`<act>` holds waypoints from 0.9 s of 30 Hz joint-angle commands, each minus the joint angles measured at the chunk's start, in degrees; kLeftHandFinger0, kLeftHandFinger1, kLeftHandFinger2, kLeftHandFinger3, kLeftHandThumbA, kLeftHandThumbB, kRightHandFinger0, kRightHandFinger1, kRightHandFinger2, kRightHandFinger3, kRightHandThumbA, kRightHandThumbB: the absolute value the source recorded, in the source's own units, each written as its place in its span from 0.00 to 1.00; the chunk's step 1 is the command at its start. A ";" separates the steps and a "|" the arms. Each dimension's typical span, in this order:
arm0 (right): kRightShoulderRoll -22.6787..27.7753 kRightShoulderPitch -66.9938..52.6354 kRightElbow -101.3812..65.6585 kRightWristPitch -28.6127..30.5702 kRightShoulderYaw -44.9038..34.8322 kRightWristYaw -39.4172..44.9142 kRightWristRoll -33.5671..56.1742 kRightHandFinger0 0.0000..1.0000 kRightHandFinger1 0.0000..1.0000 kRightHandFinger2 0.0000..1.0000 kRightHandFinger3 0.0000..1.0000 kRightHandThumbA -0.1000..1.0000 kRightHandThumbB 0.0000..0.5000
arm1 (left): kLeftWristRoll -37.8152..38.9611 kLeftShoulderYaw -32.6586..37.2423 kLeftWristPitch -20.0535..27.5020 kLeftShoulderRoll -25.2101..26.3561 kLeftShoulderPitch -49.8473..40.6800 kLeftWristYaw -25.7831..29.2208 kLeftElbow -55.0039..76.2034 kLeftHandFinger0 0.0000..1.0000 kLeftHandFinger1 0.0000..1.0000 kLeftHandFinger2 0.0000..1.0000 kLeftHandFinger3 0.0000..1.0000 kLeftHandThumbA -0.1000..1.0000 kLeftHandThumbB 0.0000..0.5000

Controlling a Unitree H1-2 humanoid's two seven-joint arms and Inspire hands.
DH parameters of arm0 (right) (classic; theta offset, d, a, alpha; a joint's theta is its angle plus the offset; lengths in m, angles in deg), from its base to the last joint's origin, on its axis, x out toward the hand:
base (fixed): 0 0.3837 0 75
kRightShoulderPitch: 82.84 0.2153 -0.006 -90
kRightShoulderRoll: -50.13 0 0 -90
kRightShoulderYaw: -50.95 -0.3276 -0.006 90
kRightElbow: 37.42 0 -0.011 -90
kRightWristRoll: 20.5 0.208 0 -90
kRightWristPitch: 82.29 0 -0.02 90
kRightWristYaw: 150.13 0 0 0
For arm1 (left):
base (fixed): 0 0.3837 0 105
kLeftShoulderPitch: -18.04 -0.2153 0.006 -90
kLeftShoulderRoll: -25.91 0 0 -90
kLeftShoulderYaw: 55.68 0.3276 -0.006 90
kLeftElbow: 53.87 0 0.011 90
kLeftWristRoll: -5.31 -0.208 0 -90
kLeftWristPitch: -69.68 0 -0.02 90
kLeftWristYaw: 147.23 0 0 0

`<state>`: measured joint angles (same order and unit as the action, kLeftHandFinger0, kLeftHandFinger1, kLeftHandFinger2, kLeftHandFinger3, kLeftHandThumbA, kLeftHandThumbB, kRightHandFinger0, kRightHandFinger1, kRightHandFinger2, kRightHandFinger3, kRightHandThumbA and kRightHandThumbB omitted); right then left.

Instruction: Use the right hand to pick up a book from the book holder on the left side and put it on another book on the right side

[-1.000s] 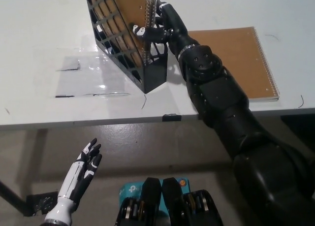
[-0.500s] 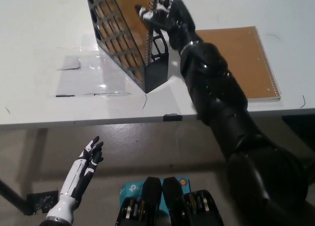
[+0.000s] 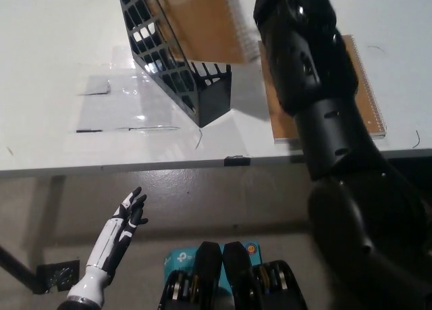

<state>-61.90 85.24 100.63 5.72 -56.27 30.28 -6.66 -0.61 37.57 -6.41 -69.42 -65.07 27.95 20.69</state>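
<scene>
A brown spiral-bound book (image 3: 202, 19) shows blurred above the black mesh book holder (image 3: 172, 67), its top edge cut off by the frame; it has been lifted out of the holder. The right arm (image 3: 317, 87) rises past the top edge and its hand is out of view; what the fingers grip cannot be seen. A second brown spiral notebook (image 3: 361, 94) lies flat on the white surface (image 3: 54, 67) to the right, largely hidden behind the arm. The left hand (image 3: 125, 219) hangs below the surface edge, fingers spread and empty.
</scene>
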 commanded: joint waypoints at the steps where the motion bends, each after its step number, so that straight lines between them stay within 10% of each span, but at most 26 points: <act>1: 1.43 7.03 -4.84 -0.24 0.27 0.13 2.72 0.00 0.40 0.78 0.81 0.00 0.18 | -1.54 0.40 3.08 1.16 1.09 0.20 0.60 0.87 1.00 1.00 0.99 0.98 0.23; 23: 11.19 4.18 -14.49 -8.53 -4.69 -1.56 8.32 0.00 0.33 0.72 0.85 0.00 0.02 | -1.76 0.37 3.05 1.18 -0.75 0.09 0.30 0.83 0.96 0.92 0.96 0.97 0.24; 27: 14.09 3.04 -15.23 -10.08 -6.45 -2.18 9.35 0.00 0.41 0.79 0.89 0.00 0.14 | -2.06 0.37 2.91 1.04 -1.08 0.35 0.11 0.82 0.95 0.92 0.96 0.97 0.27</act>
<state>-51.42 84.71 89.08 -3.10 -60.75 28.69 -1.11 -1.77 37.80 -5.79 -69.34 -66.05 27.98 20.27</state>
